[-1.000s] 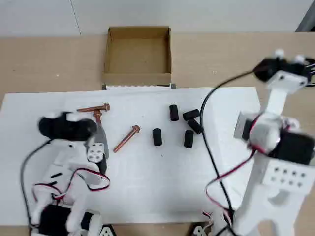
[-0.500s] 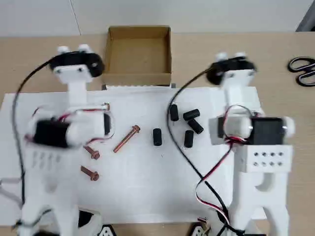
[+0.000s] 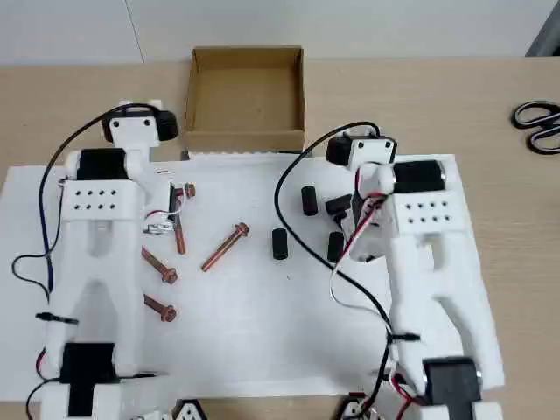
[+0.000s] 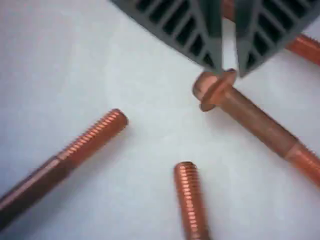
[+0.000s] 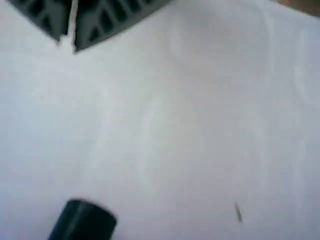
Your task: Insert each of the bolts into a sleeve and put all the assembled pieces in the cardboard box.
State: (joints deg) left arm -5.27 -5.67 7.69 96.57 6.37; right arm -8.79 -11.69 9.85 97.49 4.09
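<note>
Within the last second both arms have swung down from raised, folded poses and now reach out over the white sheet on the worktop. My left tool has arrived right above a bolt. Its tips are closed to a thin slit and grip nothing, and the bolt's flanged head lies just below them. Another bolt lies near, its threaded end towards the tool. My right tool is, as far as I can make out, likewise almost closed and empty. It hovers over bare sheet with one black sleeve a little way off from its tips. The cardboard box sits beyond both tools with no assembled piece in it. I read this as the approach finished and no grasp begun. Nothing is assembled yet, and the left tool must open before it can take that bolt.
</note>
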